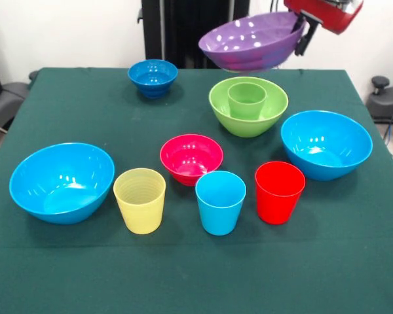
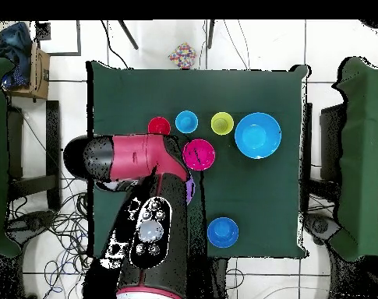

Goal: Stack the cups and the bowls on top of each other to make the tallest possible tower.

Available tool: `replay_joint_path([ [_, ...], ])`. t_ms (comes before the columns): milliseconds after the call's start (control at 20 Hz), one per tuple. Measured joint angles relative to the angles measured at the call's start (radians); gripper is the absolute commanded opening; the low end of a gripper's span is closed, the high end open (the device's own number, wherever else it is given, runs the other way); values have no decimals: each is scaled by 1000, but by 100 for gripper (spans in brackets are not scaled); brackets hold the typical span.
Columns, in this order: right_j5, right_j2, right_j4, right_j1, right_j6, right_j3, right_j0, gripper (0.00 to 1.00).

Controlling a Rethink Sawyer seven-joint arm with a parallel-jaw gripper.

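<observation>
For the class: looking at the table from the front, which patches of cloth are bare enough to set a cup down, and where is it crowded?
Free: the front strip below the yellow cup, light blue cup and red cup; also the back left, beside the dark blue bowl. Crowded: the middle, around the pink-red bowl and lime-green bowl.

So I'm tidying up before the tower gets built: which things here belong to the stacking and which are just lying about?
For the stacking:
- purple bowl, held up by the claw
- green bowl with the green cup in it
- two large blue bowls
- pink bowl
- small dark blue bowl
- yellow, blue and red cups

Lying about:
- nothing on the table
</observation>
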Motion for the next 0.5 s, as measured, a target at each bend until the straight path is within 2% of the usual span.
replay_joint_path([
  [500, -163, -6, 40, 71, 22, 52, 14, 0],
])
